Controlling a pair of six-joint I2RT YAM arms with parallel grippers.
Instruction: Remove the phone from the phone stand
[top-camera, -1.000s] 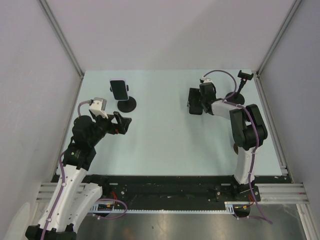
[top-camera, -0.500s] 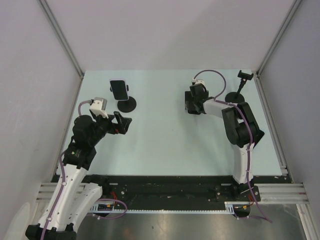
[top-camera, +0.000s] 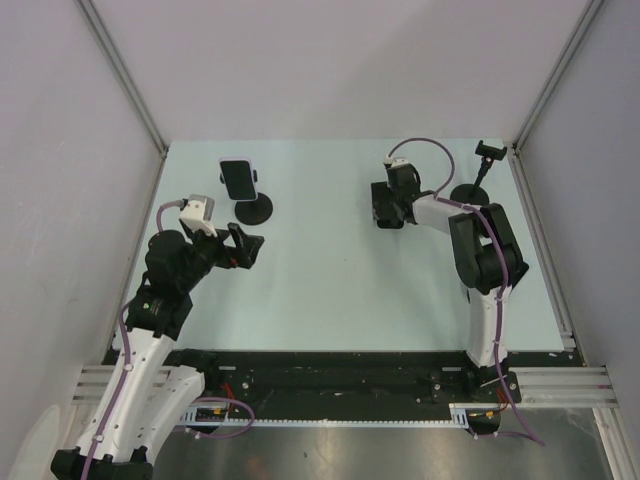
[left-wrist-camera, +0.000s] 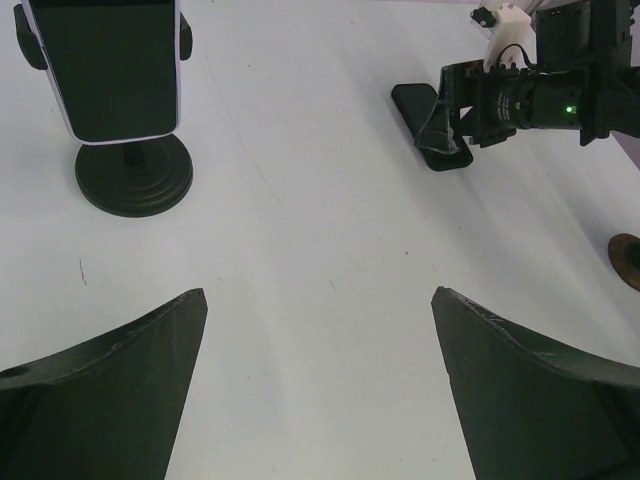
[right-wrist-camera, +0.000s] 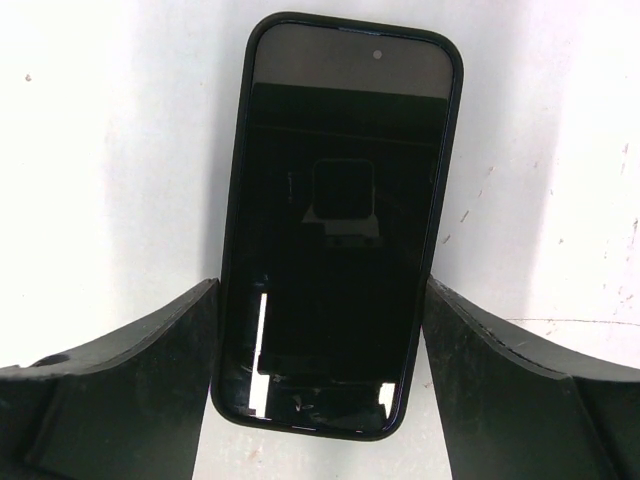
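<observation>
Note for you: the surface (top-camera: 330, 280) is pale blue-green and matte. At its far left stands the round black base of a stand (top-camera: 253, 209), which holds a white-edged phone (top-camera: 237, 179) clear of the surface. Right of centre a dark phone (right-wrist-camera: 340, 220) lies flat, screen up. A second stand (top-camera: 462, 192) is in the far right corner. A brown round thing (left-wrist-camera: 628, 262) is cut off by the left wrist view's edge.

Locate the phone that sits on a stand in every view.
Top external: phone in the upper left, ahead of the left arm.
Left wrist: top left corner.
Right wrist: not in it.
Shared landmark: the stand's round base, just below the phone in both views.
</observation>
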